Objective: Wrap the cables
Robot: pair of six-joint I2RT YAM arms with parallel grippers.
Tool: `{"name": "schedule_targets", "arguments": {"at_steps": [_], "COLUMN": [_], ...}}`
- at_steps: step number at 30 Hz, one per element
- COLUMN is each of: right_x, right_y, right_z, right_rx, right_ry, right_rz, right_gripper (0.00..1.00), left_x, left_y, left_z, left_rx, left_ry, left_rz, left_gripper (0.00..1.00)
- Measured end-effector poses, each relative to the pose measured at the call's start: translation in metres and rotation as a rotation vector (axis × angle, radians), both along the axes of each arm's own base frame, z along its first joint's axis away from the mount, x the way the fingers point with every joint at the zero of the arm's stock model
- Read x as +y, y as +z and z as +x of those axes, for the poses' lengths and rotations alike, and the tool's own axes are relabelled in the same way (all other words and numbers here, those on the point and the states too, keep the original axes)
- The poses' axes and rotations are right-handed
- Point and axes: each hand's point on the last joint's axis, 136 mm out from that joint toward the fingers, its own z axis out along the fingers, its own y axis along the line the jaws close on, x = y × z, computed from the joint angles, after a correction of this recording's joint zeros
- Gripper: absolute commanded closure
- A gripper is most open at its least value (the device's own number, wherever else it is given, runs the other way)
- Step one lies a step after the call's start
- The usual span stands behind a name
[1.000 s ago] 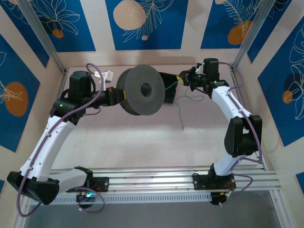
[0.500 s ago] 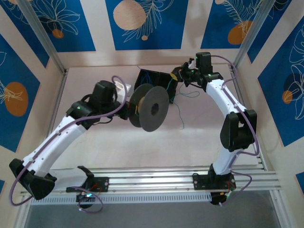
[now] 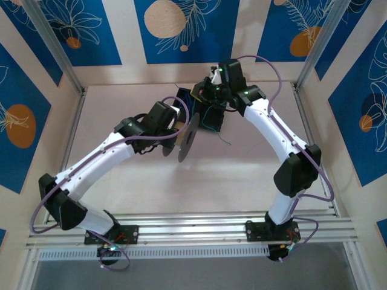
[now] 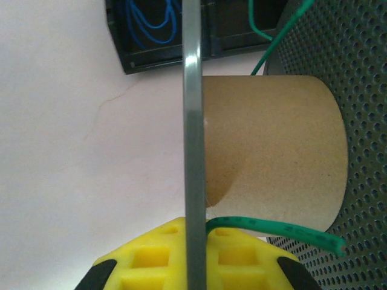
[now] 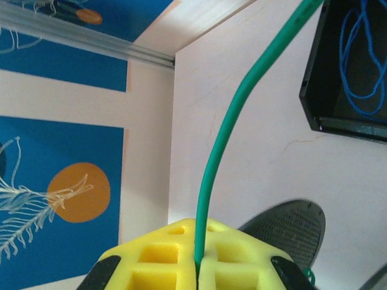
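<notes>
We note left gripper [image 4: 195, 269] clamped on spool [image 4: 275, 151] rim; right gripper [image 5: 196, 264] pinching green cable [image 5: 219, 148]; blue cable [image 5: 344, 60] lying in black tray [image 5: 311, 99].

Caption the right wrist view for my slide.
Right gripper shut on the green cable, which runs up past the black tray holding a blue cable.
</notes>
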Motion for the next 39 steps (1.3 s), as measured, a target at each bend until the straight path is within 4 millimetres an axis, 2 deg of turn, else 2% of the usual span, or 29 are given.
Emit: {"name": "schedule_targets", "arguments": {"at_steps": [4,7,9,15,18,21,25,27,29,32,34,36,39], "right_x": [0.019,0.026,0.025,0.019,0.016,0.011,0.006,0.006,0.007,0.01,0.007,-0.002,-0.03], "right_y": [0.002,0.003,0.003,0.007,0.014,0.039,0.079,0.087,0.087,0.073,0.059,0.048,0.037], "right_z": [-0.016,-0.022,-0.022,-0.019,-0.017,-0.015,-0.01,-0.007,-0.006,-0.007,-0.008,-0.006,-0.003], "right_rx": [-0.031,-0.05,-0.056,-0.068,-0.08,-0.132,-0.218,-0.234,-0.233,-0.212,-0.196,-0.212,-0.271], "right_ry": [0.03,0.033,0.025,-0.008,-0.026,-0.042,-0.053,-0.055,-0.049,-0.032,-0.02,-0.005,0.014], "right_rz": [-0.057,-0.083,-0.091,-0.097,-0.074,-0.011,0.095,0.134,0.15,0.142,0.109,0.062,-0.01], "right_gripper": [1.0,1.0,0.94,0.9,0.82,0.79,0.92,0.91,0.84,0.67,0.5,0.33,0.21], "left_x": [0.006,0.012,0.016,0.019,0.019,0.023,0.024,0.024,0.025,0.029,0.034,0.037,0.041], "left_y": [-0.001,0.002,0.003,0.007,0.008,-0.001,-0.012,-0.013,-0.014,-0.014,-0.015,-0.016,-0.013], "left_z": [0.011,0.017,0.019,0.024,0.026,0.025,0.025,0.026,0.026,0.028,0.029,0.029,0.027], "left_rx": [-0.014,-0.03,-0.037,-0.061,-0.066,-0.043,-0.019,-0.015,-0.012,-0.009,-0.002,0.003,0.001], "left_ry": [0.071,0.117,0.14,0.175,0.185,0.192,0.191,0.192,0.195,0.205,0.208,0.199,0.174], "left_rz": [0.05,0.076,0.093,0.1,0.097,0.126,0.153,0.156,0.154,0.158,0.167,0.181,0.199], "left_gripper": [1.0,1.0,1.0,1.0,1.0,1.0,1.0,1.0,1.0,1.0,1.0,1.0,1.0]}}
